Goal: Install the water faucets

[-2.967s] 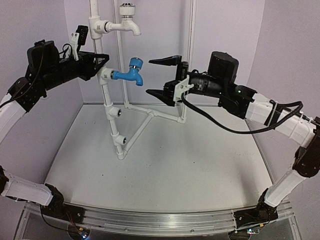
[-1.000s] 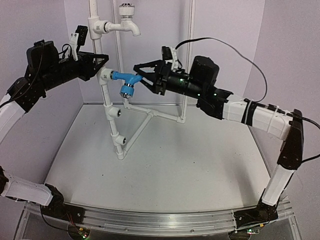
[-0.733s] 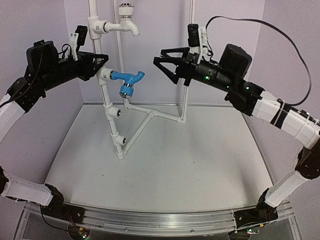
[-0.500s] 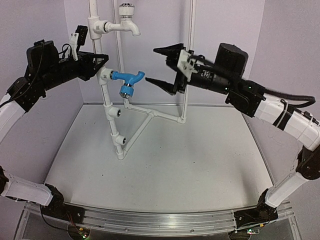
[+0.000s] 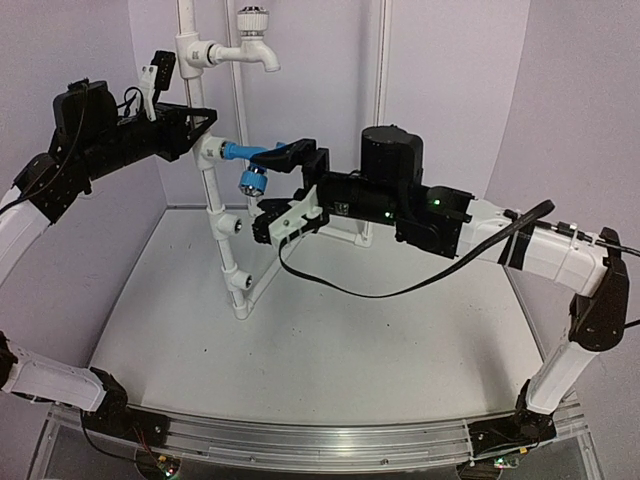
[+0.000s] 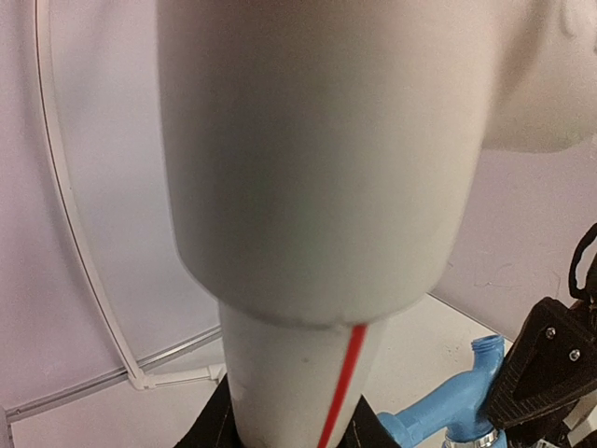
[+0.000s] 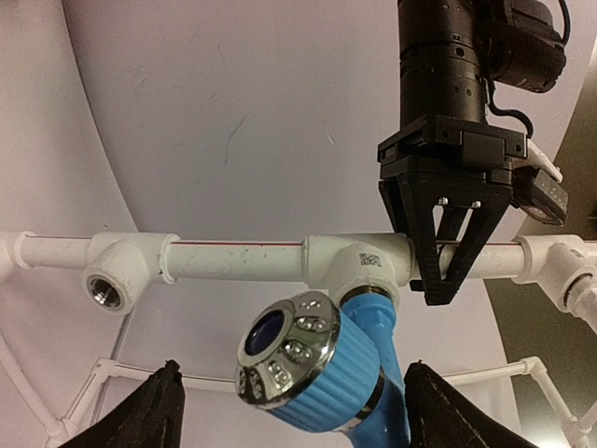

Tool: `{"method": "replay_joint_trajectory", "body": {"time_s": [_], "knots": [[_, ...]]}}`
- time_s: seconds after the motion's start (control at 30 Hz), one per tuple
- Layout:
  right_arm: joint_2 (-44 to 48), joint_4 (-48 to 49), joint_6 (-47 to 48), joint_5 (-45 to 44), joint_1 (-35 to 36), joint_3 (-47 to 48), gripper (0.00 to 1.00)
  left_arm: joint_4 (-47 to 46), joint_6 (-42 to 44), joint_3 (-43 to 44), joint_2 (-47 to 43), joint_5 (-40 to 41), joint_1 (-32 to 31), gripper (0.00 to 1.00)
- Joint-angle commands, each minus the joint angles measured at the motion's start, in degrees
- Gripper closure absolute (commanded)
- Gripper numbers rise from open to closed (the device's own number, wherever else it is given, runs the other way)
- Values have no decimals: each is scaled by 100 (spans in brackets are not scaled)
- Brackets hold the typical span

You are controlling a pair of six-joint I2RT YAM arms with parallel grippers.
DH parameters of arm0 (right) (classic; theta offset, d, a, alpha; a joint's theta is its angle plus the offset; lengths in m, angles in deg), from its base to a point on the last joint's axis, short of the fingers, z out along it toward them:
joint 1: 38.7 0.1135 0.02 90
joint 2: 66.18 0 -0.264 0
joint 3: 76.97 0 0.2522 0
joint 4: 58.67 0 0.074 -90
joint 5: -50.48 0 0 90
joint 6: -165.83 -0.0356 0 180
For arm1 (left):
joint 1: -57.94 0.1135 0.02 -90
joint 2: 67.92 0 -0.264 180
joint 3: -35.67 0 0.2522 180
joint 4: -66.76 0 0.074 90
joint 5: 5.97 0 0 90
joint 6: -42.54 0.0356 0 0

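Top camera: the white pipe frame (image 5: 222, 235) stands toward the back left of the table (image 5: 350, 340). The white faucet (image 5: 256, 38) sits plugged in at the very top centre of the frame, spout hooking down. Just below it, upper centre, the blue faucet (image 5: 252, 163) sticks out sideways from a fitting on the upright pipe, with its knob hanging downward. The left gripper (image 5: 200, 130) comes in from the upper left and is clamped on the upright right behind that fitting. The right gripper (image 5: 283, 190) reaches in from the right with its jaws spread, one finger above the blue faucet and one below.

Left wrist cam: pretty much all pipe frame (image 6: 317, 168), filling the middle, with a thin red stripe (image 6: 340, 383) running down it. The left gripper (image 6: 289, 431) is barely visible at the bottom edge, dark fingers tight on either side of the pipe. The blue faucet (image 6: 448, 406) peeks in at the lower right.

Right wrist cam: the pipe frame (image 7: 233, 255) runs across the middle, an open socket (image 7: 104, 289) at the left. The blue faucet (image 7: 322, 373) is bottom centre, shiny knob face toward the lens. The right gripper (image 7: 303, 415) is wide open, fingertips at the bottom left and bottom right, clear gaps to the knob. The left gripper (image 7: 446, 280) pinches the pipe just right of the faucet's fitting.
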Motion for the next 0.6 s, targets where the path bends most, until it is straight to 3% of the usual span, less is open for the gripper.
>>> {"method": "replay_joint_trajectory", "body": {"time_s": [0.0,0.23,0.37,0.57], "knots": [[-210,995,-273,-470,60,174,33,1528,-834,-160,173,-400,-76,100],[-232,1468,-2429,-513,109,83,74,1530,-801,-151,217,-434,-75,100],[-210,1348,-5159,-591,99,387,92,1530,-782,-156,218,-433,-74,100],[-93,1244,-9741,-592,-53,594,100,1534,-774,-183,195,-419,-78,100]]}}
